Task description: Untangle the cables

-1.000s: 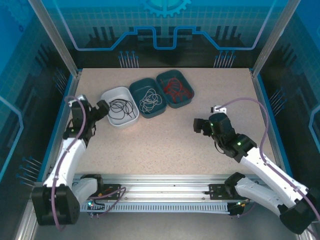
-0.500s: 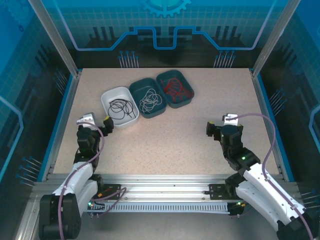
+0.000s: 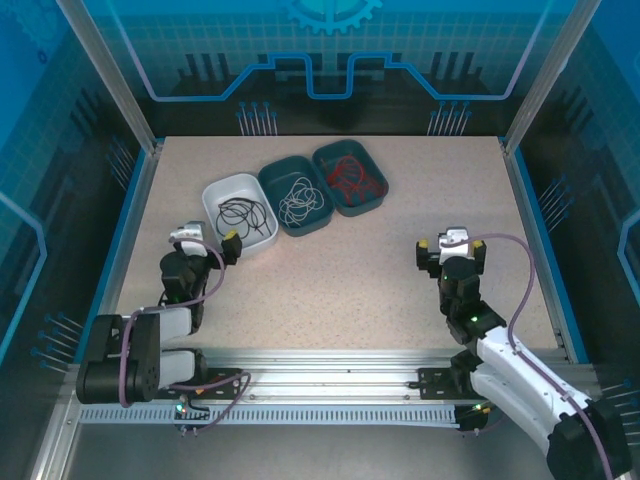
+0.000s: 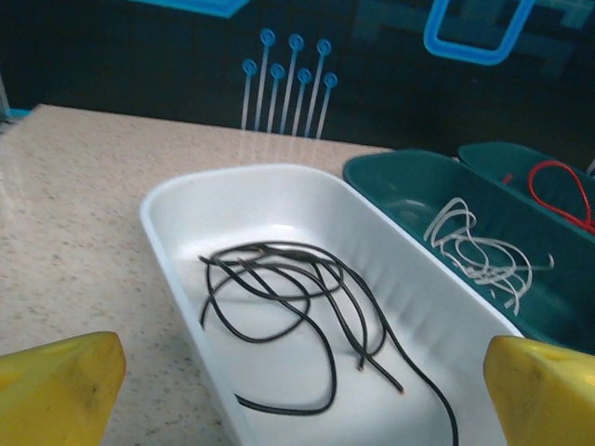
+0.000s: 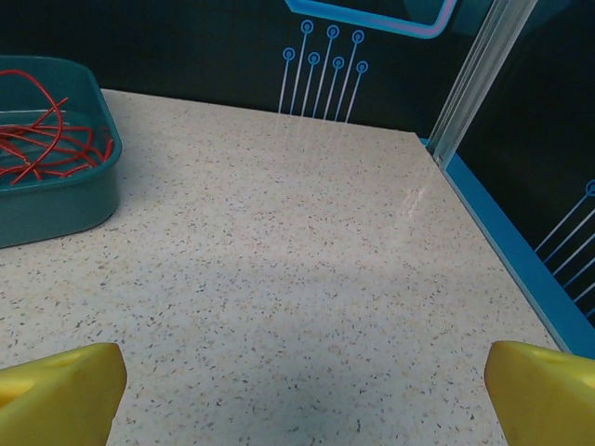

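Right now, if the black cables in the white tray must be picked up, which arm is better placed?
The left arm, probably. Its open left gripper is just beside the white tray and faces the black cables. The right gripper, also open, is far off over bare table.

Black cables in white tray, whitish cables and red cables in two teal trays

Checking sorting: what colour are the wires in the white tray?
Thin black wires lie in the white plastic tray; clearest in left wrist view.
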